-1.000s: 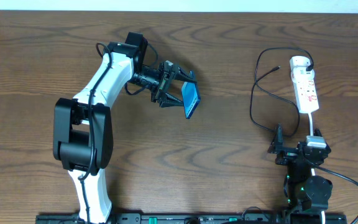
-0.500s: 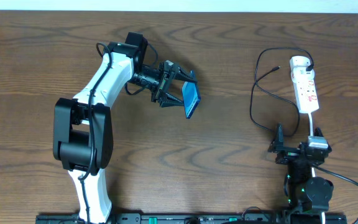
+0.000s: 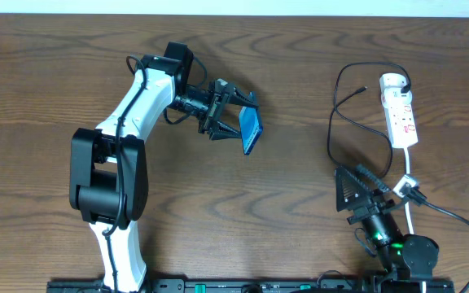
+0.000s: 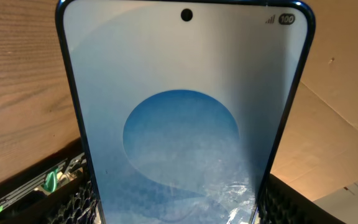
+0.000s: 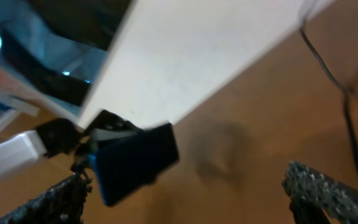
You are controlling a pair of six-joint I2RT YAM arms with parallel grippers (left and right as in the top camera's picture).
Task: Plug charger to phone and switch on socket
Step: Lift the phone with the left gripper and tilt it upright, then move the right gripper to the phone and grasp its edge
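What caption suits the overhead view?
Left tool holds the phone; right tool open near the power strip.

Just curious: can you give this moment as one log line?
left pincer: gripping phone | right pincer: open, empty | charger: on table by socket, not in phone

White arm (image 3: 141, 102), black joints, black left gripper (image 3: 238, 118)
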